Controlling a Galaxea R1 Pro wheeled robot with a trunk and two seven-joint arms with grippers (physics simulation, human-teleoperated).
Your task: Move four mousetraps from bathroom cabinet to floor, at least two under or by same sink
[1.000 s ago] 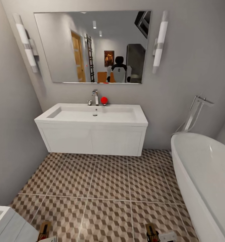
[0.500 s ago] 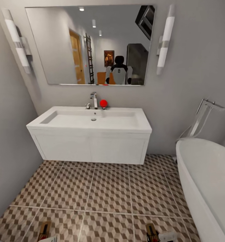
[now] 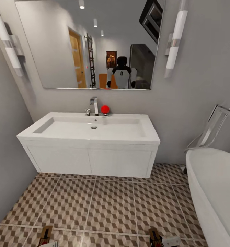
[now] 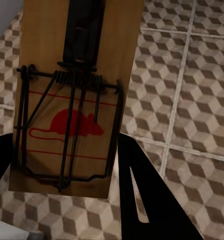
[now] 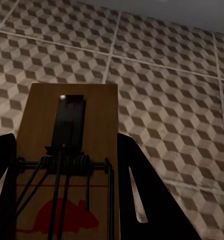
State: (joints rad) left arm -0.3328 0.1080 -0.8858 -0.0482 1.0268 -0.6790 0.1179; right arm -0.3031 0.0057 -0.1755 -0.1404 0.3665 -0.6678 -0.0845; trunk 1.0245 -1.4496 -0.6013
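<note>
Cube-patterned bathroom floor (image 3: 111, 202) runs up to the white bathroom sink (image 3: 91, 144) ahead. My left tool (image 4: 66, 165) clamps one mousetrap (image 4: 71, 100), my right tool (image 5: 61, 200) another mousetrap (image 5: 66, 165). Both are flat wooden boards with dark wire springs and a red mouse print. Letting go from this height, I judge they could bounce, flip, or land too far from the sink.

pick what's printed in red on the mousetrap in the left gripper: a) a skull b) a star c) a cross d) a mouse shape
d: in the left wrist view the mousetrap held between the left gripper fingers carries a red mouse silhouette under its dark wire bar, above the cube-pattern bathroom floor.
</note>
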